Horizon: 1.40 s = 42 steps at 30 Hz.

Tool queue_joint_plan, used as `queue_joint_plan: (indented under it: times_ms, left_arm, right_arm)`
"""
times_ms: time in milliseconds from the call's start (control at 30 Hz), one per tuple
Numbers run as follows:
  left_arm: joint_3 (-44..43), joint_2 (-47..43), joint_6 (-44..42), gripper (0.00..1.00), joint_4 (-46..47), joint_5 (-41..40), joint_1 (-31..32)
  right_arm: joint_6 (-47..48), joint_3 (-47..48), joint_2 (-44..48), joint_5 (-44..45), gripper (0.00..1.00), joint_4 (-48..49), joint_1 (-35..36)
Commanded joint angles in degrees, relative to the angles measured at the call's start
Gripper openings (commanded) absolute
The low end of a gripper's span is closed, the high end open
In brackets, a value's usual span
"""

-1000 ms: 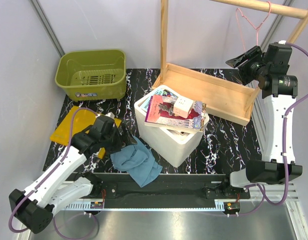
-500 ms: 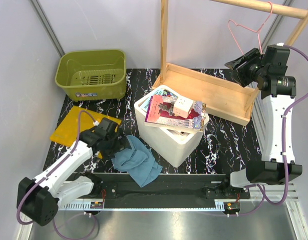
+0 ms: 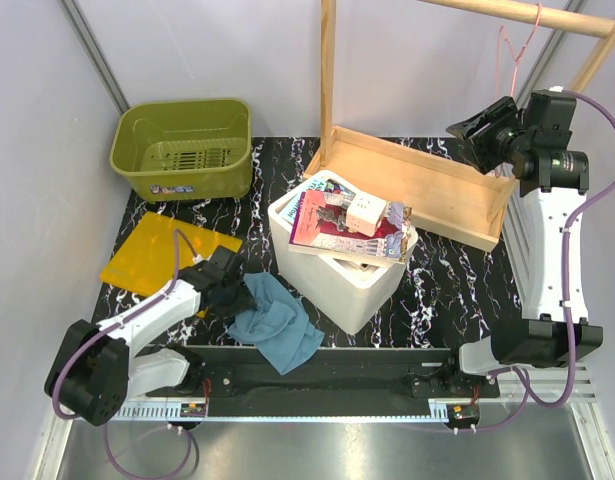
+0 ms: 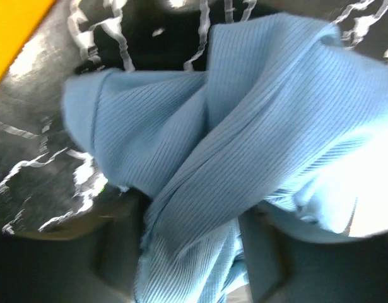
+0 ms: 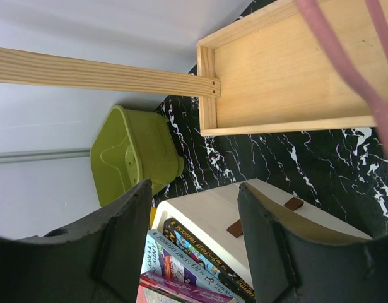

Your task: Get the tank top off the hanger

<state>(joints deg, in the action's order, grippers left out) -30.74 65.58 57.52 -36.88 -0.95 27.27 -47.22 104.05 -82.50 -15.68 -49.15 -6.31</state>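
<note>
Tank top (image 3: 277,325) on table (image 3: 449,282), hanger (image 5: 339,58) on rail (image 3: 567,20), titles on books (image 3: 332,222) illegible

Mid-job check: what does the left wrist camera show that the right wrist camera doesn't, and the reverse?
Left wrist only: the tank top, crumpled on the table, with a fold running into the left gripper, plus a corner of the yellow board.

Right wrist only: the hanger, with no fabric on the stretch of pink wire shown, crossing in front of the wooden tray. It also shows the green basket and the white box holding books, seen past the open right gripper.

Both: the black marbled tabletop.
</note>
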Motion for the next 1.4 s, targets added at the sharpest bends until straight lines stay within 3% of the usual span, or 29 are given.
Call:
queue_joint_plan:
  times_ms: [0,200,400,567,633,700,1100,1367]
  left_arm:
    - [2.62,-0.98,0.58,0.40,7.35,-0.37,-0.11]
    - [-2.12,-9.58,-3.37,0.00,3.15,-3.61,-0.20]
    - [-12.31,-16.44,-8.82,0.00,-8.53,-11.87,-0.28]
    - [-19.09,-21.62,-11.11,0.00,-11.72,-16.35,-0.28]
    - [-20.84,-22.69,-11.29,0.00,-12.16,-17.50,-0.28]
    - [-21.90,-23.22,-11.72,0.00,-12.33,-17.94,-0.28]
    - [-33.14,-18.83,-17.52,0.00,-12.69,-24.70,-0.28]
    - [-49.84,-8.11,-28.68,0.00,-4.19,-33.76,-0.55]
  right_arm:
    - [-0.68,-0.43,0.23,-2.16,0.64,1.86,0.33]
    - [-0.85,-1.57,2.43,-1.55,0.64,1.86,0.24]
    - [-1.29,-3.85,4.89,-2.07,0.64,1.51,0.33]
    - [-2.17,-7.63,7.61,-4.09,0.66,-0.69,0.24]
    - [-1.65,-8.60,8.84,-4.18,0.77,-1.39,0.33]
    - [-0.86,-8.78,9.98,-4.09,0.99,-1.92,0.24]
    - [4.15,-7.98,15.52,-5.93,1.00,-8.95,0.33]
    - [7.49,-9.39,19.57,-9.72,1.00,-14.75,0.33]
